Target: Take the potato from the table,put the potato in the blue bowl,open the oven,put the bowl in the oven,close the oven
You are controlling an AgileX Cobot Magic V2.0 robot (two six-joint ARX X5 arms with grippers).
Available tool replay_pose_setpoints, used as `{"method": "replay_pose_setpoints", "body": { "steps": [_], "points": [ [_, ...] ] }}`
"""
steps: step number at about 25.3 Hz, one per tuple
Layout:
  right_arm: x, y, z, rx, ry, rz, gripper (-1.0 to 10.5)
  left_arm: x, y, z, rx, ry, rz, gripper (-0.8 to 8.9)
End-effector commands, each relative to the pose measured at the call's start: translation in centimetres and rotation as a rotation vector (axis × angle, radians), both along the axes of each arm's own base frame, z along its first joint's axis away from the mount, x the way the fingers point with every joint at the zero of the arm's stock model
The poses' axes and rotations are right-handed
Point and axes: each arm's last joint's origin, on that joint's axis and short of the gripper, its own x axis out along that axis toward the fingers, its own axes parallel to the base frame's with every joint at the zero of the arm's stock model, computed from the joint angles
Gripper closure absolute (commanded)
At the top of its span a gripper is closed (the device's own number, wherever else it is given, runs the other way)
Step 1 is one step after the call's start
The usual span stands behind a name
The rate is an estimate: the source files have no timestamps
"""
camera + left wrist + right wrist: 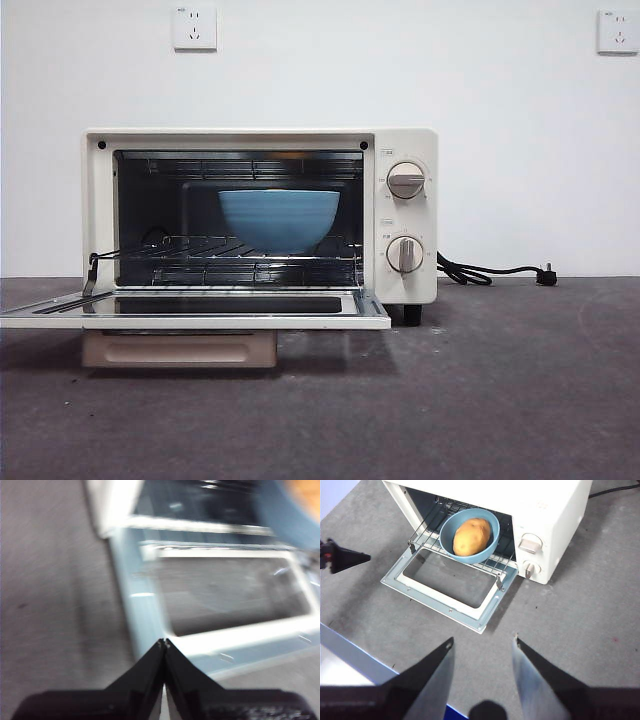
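Note:
The cream-white oven (405,140) stands on the table (500,400) with its door (200,320) folded down flat. Inside, the blue bowl (279,218) rests on the wire rack, which is slid partly out. In the right wrist view the potato (471,536) lies in the bowl (451,527). My right gripper (483,642) is open and empty, high above the table in front of the oven (540,500). My left gripper (164,642) is shut with nothing in it, just off the corner of the open door (145,610). Its black tip (347,558) also shows in the right wrist view.
The oven's black cord (480,272) trails over the table to the right and ends in a plug. The beige handle (180,348) hangs below the open door's front edge. Two wall sockets (194,28) sit high on the white wall behind.

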Motion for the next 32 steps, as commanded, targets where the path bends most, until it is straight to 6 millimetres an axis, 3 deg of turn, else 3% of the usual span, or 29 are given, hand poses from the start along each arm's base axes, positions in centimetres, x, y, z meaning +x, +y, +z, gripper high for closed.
{"method": "replay_pose_setpoints", "body": {
  "steps": [1,11,18,23,32],
  "points": [
    [-1.0,-0.6,0.3,0.012,-0.027,0.008,7.6,1.3,1.0,-1.6,-0.024,0.036,0.033,8.22],
    [-2.3,-1.5,0.7,0.039,-0.063,0.006,7.6,4.1,1.7,-7.0,-0.116,0.178,-0.001,8.22],
    [-2.1,-1.4,0.6,0.036,-0.052,0.003,7.6,4.7,1.6,-9.0,-0.179,0.230,-0.042,8.22],
    [-2.0,-1.3,0.5,0.034,-0.047,-0.001,7.6,4.8,1.1,-9.6,-0.252,0.236,-0.104,8.22],
    [-1.7,-1.1,0.4,0.025,-0.039,-0.005,7.6,5.5,1.5,-8.3,-0.447,0.151,-0.158,8.22]
  ]
}}
